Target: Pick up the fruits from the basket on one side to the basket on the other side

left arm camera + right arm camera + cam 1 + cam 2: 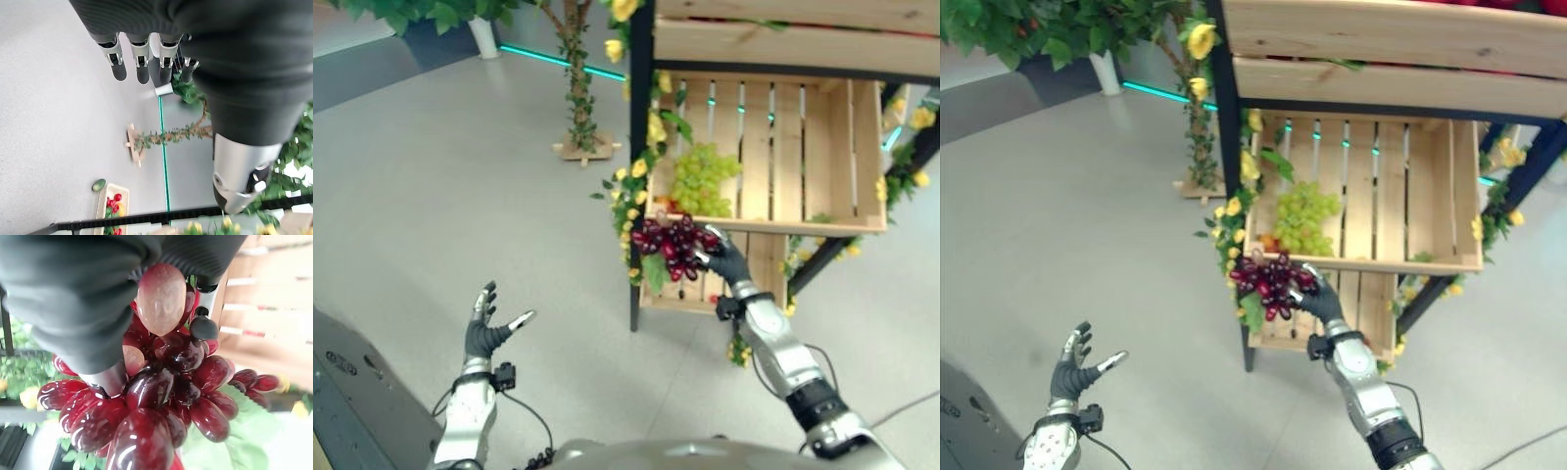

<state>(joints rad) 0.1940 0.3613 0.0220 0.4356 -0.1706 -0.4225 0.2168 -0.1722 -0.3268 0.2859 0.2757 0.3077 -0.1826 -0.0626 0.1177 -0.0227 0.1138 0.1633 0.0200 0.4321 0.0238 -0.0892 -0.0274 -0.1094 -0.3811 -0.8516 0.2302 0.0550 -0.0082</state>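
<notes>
My right hand (pixel 729 264) is shut on a bunch of dark red grapes (pixel 674 245) with a green leaf, held just in front of the near left corner of the wooden crate (pixel 822 157). The right wrist view shows the red grapes (pixel 161 396) close up with my fingers (pixel 203 327) curled round them. A bunch of green grapes (pixel 702 179) lies inside the crate at its left side. My left hand (pixel 486 328) hovers open over the floor at the lower left, holding nothing.
The crate sits tilted on a black-framed stand (pixel 639 147) wound with yellow flowers and leaves. A lower wooden crate (pixel 754 279) sits beneath it and another shelf (pixel 783 39) above. A vine-wrapped post on a wooden base (pixel 579 147) stands on the grey floor to the left.
</notes>
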